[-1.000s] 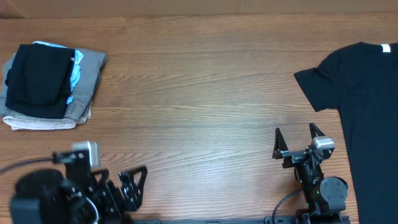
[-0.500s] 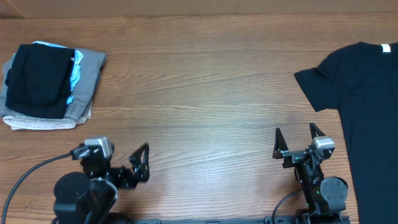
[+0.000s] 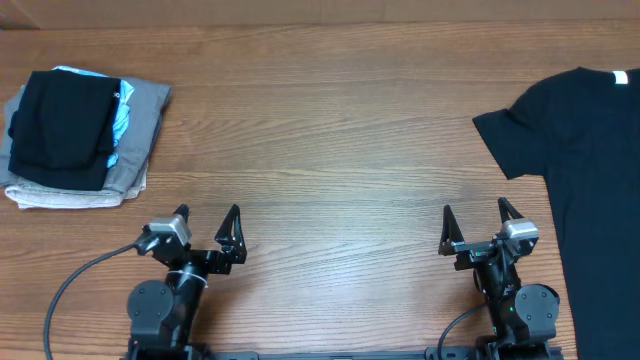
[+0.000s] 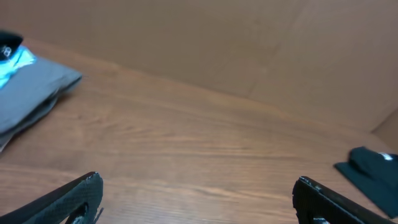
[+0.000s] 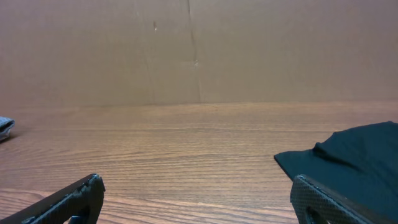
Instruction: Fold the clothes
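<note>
A black T-shirt [image 3: 590, 170] lies spread flat at the table's right edge, partly cut off by the frame, its white neck label [image 3: 620, 78] at the back. It also shows in the right wrist view as the black T-shirt [image 5: 354, 155] and in the left wrist view as the black T-shirt [image 4: 373, 168]. My right gripper [image 3: 474, 210] stands open near the front edge, just left of the shirt and apart from it. My left gripper [image 3: 208, 212] is open at the front left, over bare wood. The left gripper [image 4: 198, 186] and the right gripper [image 5: 198, 183] hold nothing.
A pile of folded clothes [image 3: 135, 130] sits at the back left, a folded black garment [image 3: 60, 130] on top of grey and light blue ones. The pile [image 4: 31, 87] appears far left in the left wrist view. A brown wall [image 5: 199, 50] backs the wooden table [image 3: 320, 140].
My left arm has swung up and to the right from the bottom-left corner and now points at the back of the table. The right arm and the clothes have not moved.
</note>
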### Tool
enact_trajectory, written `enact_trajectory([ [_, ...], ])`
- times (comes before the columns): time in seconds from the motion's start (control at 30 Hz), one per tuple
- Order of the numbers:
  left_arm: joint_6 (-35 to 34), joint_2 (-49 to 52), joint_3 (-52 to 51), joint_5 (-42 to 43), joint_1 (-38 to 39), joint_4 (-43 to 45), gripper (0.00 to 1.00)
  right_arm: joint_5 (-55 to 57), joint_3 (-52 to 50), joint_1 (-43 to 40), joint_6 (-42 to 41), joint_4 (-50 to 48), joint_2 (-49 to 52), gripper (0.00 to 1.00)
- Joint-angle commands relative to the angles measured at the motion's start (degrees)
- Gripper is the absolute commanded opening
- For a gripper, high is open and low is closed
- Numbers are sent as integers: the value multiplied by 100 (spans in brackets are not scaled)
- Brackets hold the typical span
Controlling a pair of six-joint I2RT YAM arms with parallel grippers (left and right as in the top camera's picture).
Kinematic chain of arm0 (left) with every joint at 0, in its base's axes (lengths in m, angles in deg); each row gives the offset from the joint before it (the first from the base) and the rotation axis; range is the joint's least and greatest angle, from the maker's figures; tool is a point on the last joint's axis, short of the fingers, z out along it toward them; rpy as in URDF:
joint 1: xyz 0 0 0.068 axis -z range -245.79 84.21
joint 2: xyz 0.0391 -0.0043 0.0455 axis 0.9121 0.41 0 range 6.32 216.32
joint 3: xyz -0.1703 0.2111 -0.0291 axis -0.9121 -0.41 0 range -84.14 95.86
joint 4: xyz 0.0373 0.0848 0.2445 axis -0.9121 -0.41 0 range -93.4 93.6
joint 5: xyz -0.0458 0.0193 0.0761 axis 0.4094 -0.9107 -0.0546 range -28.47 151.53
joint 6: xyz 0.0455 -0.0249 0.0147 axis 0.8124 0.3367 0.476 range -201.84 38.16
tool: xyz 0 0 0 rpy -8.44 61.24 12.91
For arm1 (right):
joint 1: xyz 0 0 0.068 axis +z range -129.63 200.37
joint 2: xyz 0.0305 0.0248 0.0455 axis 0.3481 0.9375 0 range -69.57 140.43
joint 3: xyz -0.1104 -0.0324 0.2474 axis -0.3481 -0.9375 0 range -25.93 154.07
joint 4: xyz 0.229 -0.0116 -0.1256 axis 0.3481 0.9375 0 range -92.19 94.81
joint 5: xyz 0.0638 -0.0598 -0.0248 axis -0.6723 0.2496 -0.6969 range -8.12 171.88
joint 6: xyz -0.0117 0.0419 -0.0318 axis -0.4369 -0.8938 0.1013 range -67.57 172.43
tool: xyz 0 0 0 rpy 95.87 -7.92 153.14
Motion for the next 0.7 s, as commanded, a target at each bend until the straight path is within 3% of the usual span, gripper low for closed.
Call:
enact_trajectory([
  [0.0, 24, -201, -437, -299, 39, 219, 100, 72, -59, -15, -24, -24, -66, 100],
  [0.27, 358, -542, -898, -466, 76, 334, 100, 72, -59, -15, -24, -24, -66, 100],
  [0.5, 2009, -627, -901, -466, 424, 328, 100, 72, -59, -15, -24, -24, -66, 100],
  [0.67, 2452, -745, -898, -468, 535, 328, 100, 74, -59, -15, -24, -24, -66, 100],
])
